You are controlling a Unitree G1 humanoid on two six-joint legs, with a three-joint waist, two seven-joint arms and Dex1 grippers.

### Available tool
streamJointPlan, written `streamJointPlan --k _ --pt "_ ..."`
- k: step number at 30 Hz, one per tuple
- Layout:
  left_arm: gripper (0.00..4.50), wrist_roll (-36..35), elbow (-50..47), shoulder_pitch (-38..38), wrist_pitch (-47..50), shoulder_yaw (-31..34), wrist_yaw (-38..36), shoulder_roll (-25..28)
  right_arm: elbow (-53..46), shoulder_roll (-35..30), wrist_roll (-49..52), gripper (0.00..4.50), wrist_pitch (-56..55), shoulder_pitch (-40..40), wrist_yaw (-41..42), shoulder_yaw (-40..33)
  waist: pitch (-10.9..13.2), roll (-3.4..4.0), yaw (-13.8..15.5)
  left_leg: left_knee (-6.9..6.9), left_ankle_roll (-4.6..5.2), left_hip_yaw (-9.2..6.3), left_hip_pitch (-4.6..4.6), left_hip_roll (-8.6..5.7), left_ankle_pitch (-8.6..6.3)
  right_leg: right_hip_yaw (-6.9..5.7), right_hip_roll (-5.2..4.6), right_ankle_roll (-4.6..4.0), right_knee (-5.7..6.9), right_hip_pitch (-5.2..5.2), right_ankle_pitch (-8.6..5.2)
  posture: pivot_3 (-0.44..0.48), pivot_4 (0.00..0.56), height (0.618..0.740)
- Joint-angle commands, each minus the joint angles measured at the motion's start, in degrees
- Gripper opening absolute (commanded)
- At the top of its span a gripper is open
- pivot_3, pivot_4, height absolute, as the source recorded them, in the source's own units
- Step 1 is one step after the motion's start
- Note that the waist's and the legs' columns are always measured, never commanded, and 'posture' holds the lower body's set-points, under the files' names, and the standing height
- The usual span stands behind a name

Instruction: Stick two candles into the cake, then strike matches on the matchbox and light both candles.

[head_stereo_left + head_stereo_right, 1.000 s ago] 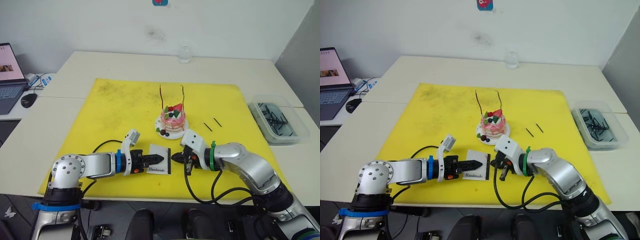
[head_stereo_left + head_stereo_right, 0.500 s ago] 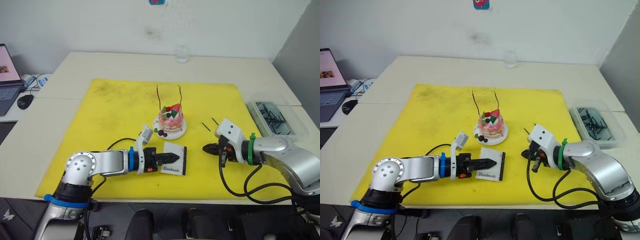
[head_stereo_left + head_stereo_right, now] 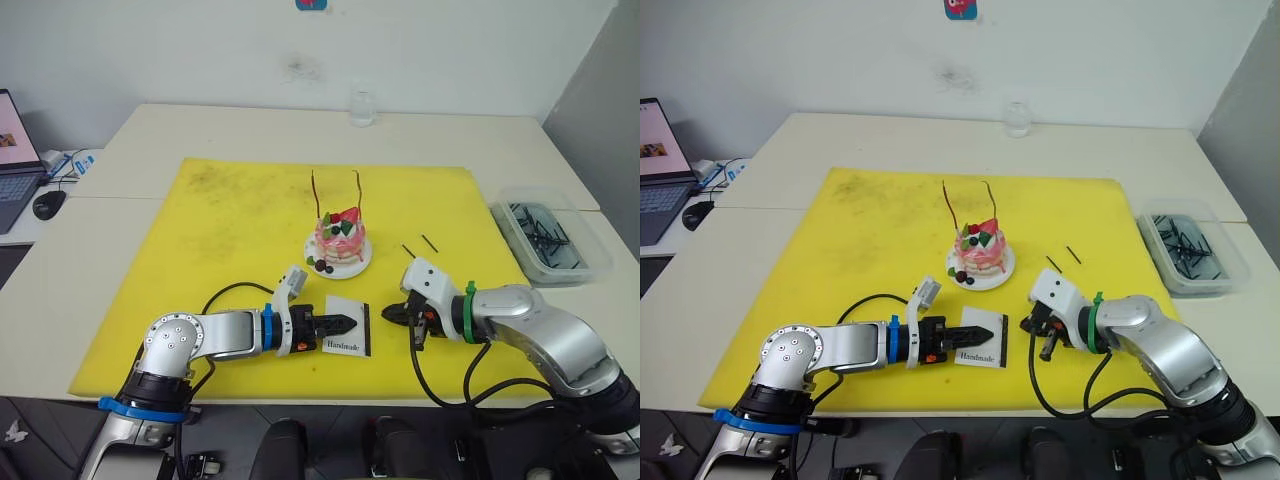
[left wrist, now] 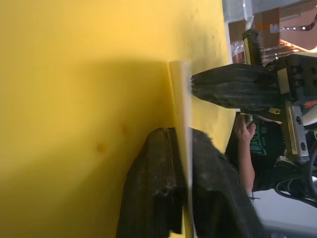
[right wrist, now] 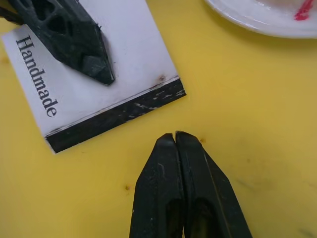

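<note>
Back toward the matchbox (image 3: 346, 330) comes the right claw (image 3: 391, 314), clenched, tips just off its black strip. Left claw (image 3: 347, 323) clamps the box in front of the cake (image 3: 340, 236), both candles (image 3: 358, 190) standing.

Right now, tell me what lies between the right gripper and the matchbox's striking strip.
Nothing: in the right wrist view, only bare yellow mat separates the right gripper from the black strip of the matchbox.

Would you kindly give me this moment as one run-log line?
candles: both standing in cake | left gripper: shut on matchbox | right gripper: shut, tip beside striking strip | match in grip: cannot tell
</note>
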Motion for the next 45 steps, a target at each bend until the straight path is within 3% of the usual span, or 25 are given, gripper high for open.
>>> streamJointPlan --k 1,30,33,37,45 --pt "1.77 1.4 0.0 1.0 0.6 0.6 0.1 -0.2 0.1 0.7 -0.8 0.00 -1.7 -1.2 0.1 0.6 0.0 0.00 0.0 0.00 0.00 -0.02 0.00 0.00 0.00 -0.02 0.00 0.00 0.01 0.00 0.00 0.000 0.150 0.740" --pt "1.77 4.8 -0.5 1.7 3.2 1.8 -2.9 0.0 1.4 4.8 -2.1 0.00 -1.5 -3.7 0.7 3.2 0.0 0.00 -0.6 -0.02 0.00 -0.02 0.04 0.06 0.00 -0.02 0.03 -0.01 0.03 0.00 0.00 0.000 0.150 0.740" --pt "1.18 6.5 -0.9 1.6 3.4 1.6 -3.5 0.2 1.4 4.9 -2.1 0.00 -1.4 -3.8 0.3 2.6 0.0 0.00 -0.7 -0.02 0.00 -0.02 0.03 0.05 0.00 -0.01 0.03 -0.01 0.03 0.00 0.00 0.000 0.150 0.740" --pt "0.02 8.5 -1.2 1.7 3.6 1.7 -4.3 0.0 1.1 5.2 -1.8 0.00 -0.9 -3.9 -0.3 1.7 0.0 0.00 -0.9 -0.02 0.00 -0.02 0.03 0.05 0.00 -0.01 0.03 -0.01 0.03 0.00 0.00 0.000 0.150 0.740" --pt "0.02 8.9 -2.7 2.1 4.1 2.9 -6.5 0.1 -2.8 5.5 0.4 0.00 2.2 -1.8 -3.3 -4.9 0.0 0.00 -1.0 -0.02 0.00 -0.03 0.03 0.05 0.00 -0.02 0.02 -0.01 0.05 0.00 0.00 0.000 0.150 0.740"
